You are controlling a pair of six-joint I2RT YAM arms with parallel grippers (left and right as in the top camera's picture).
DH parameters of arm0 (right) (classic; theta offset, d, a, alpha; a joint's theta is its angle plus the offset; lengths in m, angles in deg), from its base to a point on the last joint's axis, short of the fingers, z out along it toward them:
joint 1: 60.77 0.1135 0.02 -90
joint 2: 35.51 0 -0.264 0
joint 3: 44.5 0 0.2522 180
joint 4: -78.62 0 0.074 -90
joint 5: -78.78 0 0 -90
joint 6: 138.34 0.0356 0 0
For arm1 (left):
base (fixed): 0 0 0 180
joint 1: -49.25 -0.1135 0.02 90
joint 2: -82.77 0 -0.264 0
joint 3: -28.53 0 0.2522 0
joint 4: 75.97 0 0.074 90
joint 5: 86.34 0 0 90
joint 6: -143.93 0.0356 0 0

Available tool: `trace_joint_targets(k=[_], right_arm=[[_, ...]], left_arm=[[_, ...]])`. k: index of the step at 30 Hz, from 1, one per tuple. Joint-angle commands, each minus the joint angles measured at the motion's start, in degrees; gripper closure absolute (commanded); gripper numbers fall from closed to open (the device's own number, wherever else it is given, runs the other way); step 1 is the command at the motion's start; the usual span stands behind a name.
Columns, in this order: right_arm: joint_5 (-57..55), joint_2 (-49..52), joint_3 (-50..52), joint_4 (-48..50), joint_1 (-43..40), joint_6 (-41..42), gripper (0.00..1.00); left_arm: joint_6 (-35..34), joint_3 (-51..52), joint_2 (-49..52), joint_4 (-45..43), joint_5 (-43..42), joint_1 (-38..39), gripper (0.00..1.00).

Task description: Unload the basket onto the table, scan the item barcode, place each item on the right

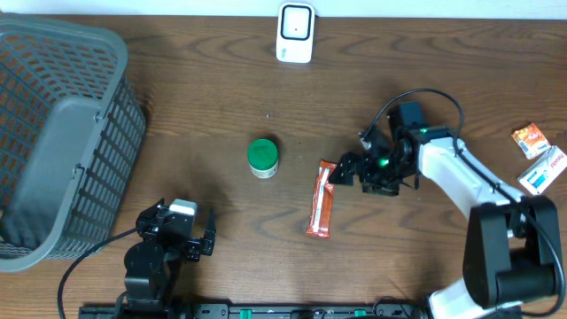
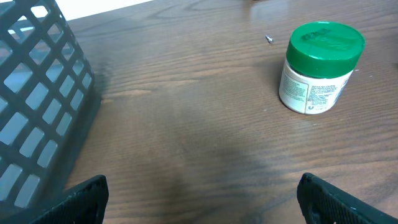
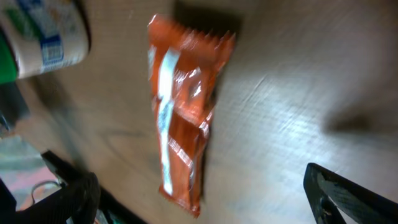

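An orange snack bar (image 1: 320, 199) lies flat on the brown table, in the middle. My right gripper (image 1: 344, 173) hovers by its far end. In the blurred right wrist view the orange snack bar (image 3: 183, 118) runs lengthwise with its near end between the wide-apart fingers (image 3: 78, 193); the right gripper (image 3: 202, 199) is open and grips nothing. The white barcode scanner (image 1: 295, 33) stands at the table's back edge. My left gripper (image 1: 180, 226) rests near the front left, and in its own view the left gripper (image 2: 202, 202) is open over bare wood.
A green-lidded jar (image 1: 262, 158) stands left of the bar; this jar (image 2: 317, 65) also shows in the left wrist view. A grey mesh basket (image 1: 62, 133) fills the left side. An orange packet (image 1: 530, 139) and a white-blue box (image 1: 542, 170) lie far right.
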Motion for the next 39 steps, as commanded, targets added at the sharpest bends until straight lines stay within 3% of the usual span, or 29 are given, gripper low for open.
trace_joint_targets(k=[1, 8, 15, 27, 32, 39], right_arm=[[4.31, 4.57, 0.28, 2.23, -1.11, -2.23, 0.01], [5.7, 19.74, 0.28, 9.2, -0.26, -1.79, 0.01], [2.43, 27.85, 0.33, 9.88, -0.26, -2.47, 0.07], [-8.44, 28.63, 1.62, 15.41, -0.46, 1.01, 0.07], [-20.06, 28.63, 1.62, 18.32, -0.81, 5.73, 0.05], [-21.38, 28.63, 1.62, 22.05, -0.81, 5.79, 0.05]], left_arm=[[-0.52, 0.66, -0.35, 0.85, -0.52, -0.2, 0.02], [-0.52, 0.66, -0.35, 0.85, -0.52, -0.2, 0.02], [-0.5, 0.66, -0.35, 0.85, -0.52, -0.2, 0.02], [-0.5, 0.66, -0.35, 0.85, -0.52, -0.2, 0.02], [-0.5, 0.66, -0.35, 0.85, -0.52, -0.2, 0.02], [-0.52, 0.66, -0.35, 0.85, -0.52, -0.2, 0.02]])
